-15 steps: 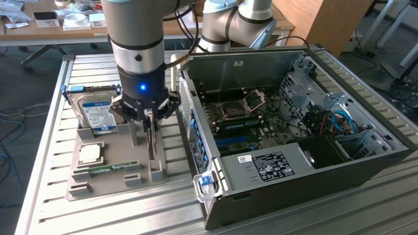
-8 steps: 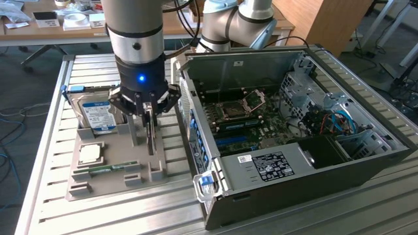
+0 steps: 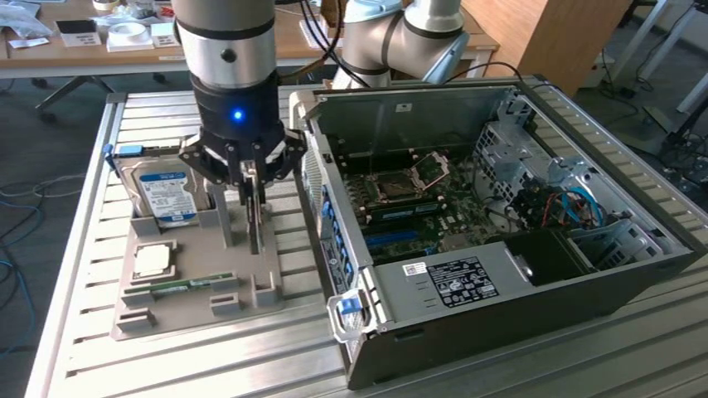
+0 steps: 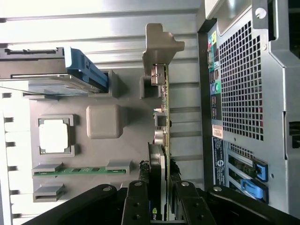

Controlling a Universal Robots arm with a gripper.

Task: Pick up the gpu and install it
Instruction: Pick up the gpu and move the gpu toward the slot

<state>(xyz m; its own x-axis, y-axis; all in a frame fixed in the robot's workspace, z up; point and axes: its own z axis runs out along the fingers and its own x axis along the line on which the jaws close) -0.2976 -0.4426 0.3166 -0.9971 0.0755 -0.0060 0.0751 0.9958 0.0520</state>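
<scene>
Wrist view: black gripper (image 4: 161, 187), fingers (image 4: 140, 197) clamped on both faces of the gpu (image 4: 165, 108). The gpu is a thin dark card with a pale metal end bracket, held on edge above the grey plastic parts holder (image 4: 103, 154).

Exterior view adds the open black computer case (image 3: 498, 315) just beside the holder, motherboard exposed.

Blue-labelled silver hard drive (image 3: 166, 197): print too small to read. Same for the black-and-white sticker (image 3: 456, 278) inside the case.

Ribbed aluminium table (image 3: 155, 365); cluttered wooden desk (image 3: 99, 54) behind.
</scene>
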